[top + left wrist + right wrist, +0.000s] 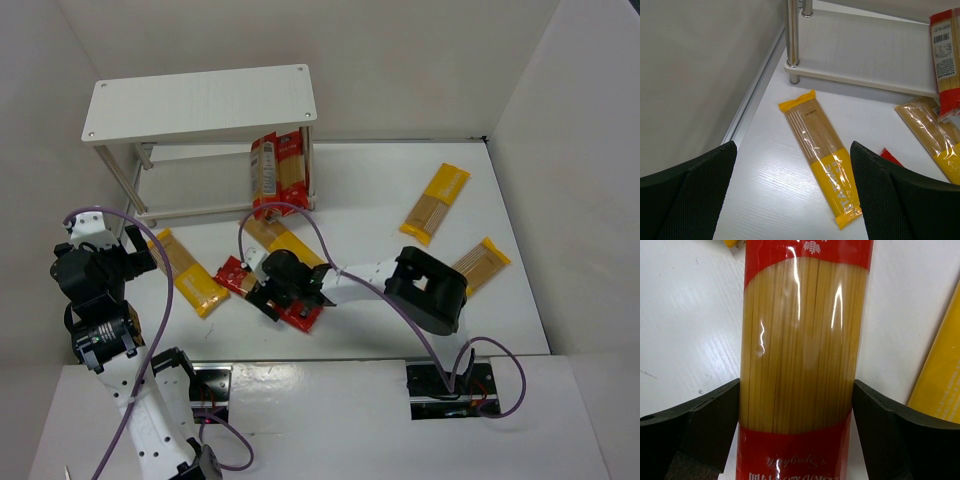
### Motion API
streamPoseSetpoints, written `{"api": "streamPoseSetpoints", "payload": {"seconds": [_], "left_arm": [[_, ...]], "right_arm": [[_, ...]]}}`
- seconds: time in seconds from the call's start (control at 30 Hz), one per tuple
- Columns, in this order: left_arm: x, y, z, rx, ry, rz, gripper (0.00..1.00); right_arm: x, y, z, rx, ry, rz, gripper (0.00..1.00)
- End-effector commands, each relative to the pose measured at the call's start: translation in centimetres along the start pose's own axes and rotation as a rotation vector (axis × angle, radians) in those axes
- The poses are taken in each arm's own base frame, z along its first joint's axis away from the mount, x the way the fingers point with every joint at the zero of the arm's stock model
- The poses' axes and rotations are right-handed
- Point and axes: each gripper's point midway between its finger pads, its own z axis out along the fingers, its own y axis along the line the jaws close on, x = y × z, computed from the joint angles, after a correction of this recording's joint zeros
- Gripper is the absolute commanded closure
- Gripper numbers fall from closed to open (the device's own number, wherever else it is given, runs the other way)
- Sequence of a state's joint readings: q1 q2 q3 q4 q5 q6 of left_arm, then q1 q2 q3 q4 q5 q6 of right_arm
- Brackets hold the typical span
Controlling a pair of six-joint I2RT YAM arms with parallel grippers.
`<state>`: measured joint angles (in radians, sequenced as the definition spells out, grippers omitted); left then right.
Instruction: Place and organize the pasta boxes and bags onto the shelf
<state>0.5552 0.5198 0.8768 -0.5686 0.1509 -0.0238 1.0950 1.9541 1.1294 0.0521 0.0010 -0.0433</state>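
Observation:
A red pasta pack (802, 365) lies flat on the table, and my right gripper (796, 425) is just starting to close on it, one finger at each of its long sides. From above, this gripper (285, 290) covers the middle of the red pack (300, 314). My left gripper (792, 195) hangs open above a yellow pack (820, 155) near the left wall, touching nothing. Two more red packs stand upright in the white shelf (200, 100), whose top board is bare.
Two yellow packs (436, 203) (480, 264) lie on the right side of the table. One more yellow pack (285, 243) lies just behind the right gripper. White walls close in on the left and right. The shelf's lower board (865, 50) is close ahead of the left gripper.

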Motion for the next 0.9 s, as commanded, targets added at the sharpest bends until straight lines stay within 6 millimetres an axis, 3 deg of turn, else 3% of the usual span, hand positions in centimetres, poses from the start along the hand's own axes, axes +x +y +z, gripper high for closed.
{"api": "streamPoseSetpoints", "payload": {"seconds": [0.0, 0.1, 0.17, 0.2, 0.27, 0.37, 0.4, 0.47, 0.53, 0.73, 0.87], "left_arm": [[-0.5, 0.2, 0.2, -0.005, -0.021, 0.017, 0.0], [-0.5, 0.2, 0.2, -0.005, -0.021, 0.017, 0.0], [-0.5, 0.2, 0.2, -0.005, -0.021, 0.017, 0.0], [-0.5, 0.1, 0.2, 0.004, -0.022, 0.017, 0.0], [-0.5, 0.1, 0.2, 0.005, -0.022, 0.017, 0.0], [-0.5, 0.1, 0.2, 0.005, -0.022, 0.017, 0.0], [-0.5, 0.1, 0.2, 0.005, -0.022, 0.017, 0.0], [-0.5, -0.1, 0.2, 0.014, -0.022, 0.026, 0.0], [-0.5, -0.1, 0.2, 0.014, -0.022, 0.026, 0.0], [-0.6, -0.4, 0.0, 0.031, -0.032, 0.037, 0.0], [-0.6, -0.6, 0.0, 0.042, -0.033, 0.037, 0.0]], "right_arm": [[11.3, 0.8, -1.2, -0.054, 0.397, -0.015, 0.07], [11.4, 0.8, -1.4, -0.054, 0.409, -0.015, 0.1], [11.4, 0.8, -1.3, -0.055, 0.426, -0.014, 0.82], [11.4, 0.8, -1.3, -0.055, 0.426, -0.014, 1.0], [11.7, 1.2, -1.4, -0.081, 0.445, -0.018, 1.0], [10.2, 1.4, -2.2, -0.129, 0.401, -0.041, 1.0], [8.3, 1.7, -3.0, -0.149, 0.347, -0.055, 1.0], [6.5, 1.8, -4.2, -0.183, 0.297, -0.066, 1.0], [2.9, 1.3, -5.5, -0.211, 0.211, -0.057, 1.0], [-2.4, -0.3, -9.2, -0.291, 0.119, 0.002, 1.0], [-4.4, -1.0, -11.0, -0.29, 0.058, 0.006, 1.0]]}}
